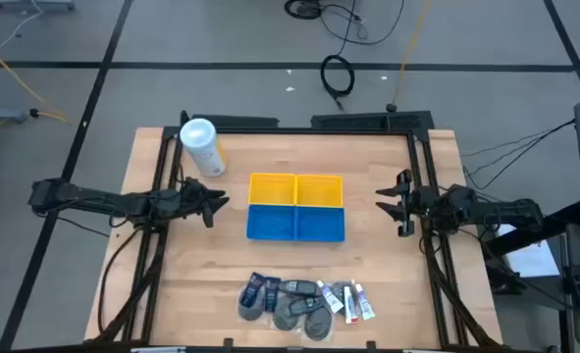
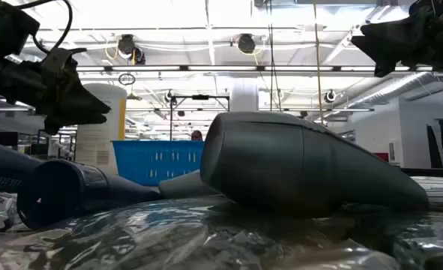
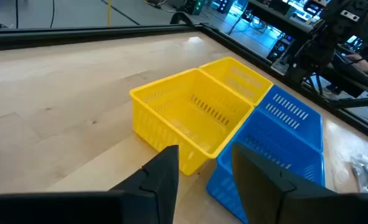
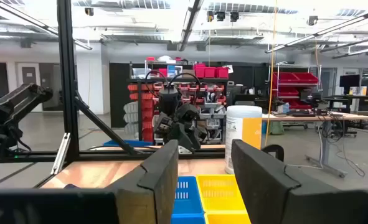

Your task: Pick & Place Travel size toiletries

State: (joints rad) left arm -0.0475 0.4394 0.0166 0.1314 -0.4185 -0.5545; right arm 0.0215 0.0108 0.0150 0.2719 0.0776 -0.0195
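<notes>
Light wooden table point(image 1: 172, 294) with 2 dark arms parked at mid-depth, 1 each side. Left gripper point(image 1: 214, 204) sits left of the trays, pointing at them, jaws apart with a clear gap between the 2 dark fingers point(image 3: 162, 177) in its wrist view, nothing held. Right gripper point(image 1: 392, 203) sits right of the trays, facing inward, jaws likewise apart and holding nothing, fingers point(image 4: 165, 168) level above the table. Between them in the table's middle: yellow slotted plastic compartment tray point(image 1: 295, 189) on the far side, touching the blue slotted plastic compartment tray point(image 1: 295, 224) on the near side; both look bare inside from above. Tall white cylindrical canister with yellow label point(image 1: 202, 146) stands upright near the far-left corner, well apart from the trays. The travel size toiletries point(image 1: 304, 298) lie bunched along the near edge, in front of the blue tray and apart from it: dark blue packets point(image 1: 261, 290) at the left end, grey round clear-wrapped pieces point(image 1: 291, 311) in the middle, small white tubes point(image 1: 358, 301) at the right end, items touching or overlapping. The low view is crowded by a grey rounded piece point(image 2: 303, 169) on crinkled clear wrap, probably 1 of the wrapped ones. Neither gripper is near the pile.
</notes>
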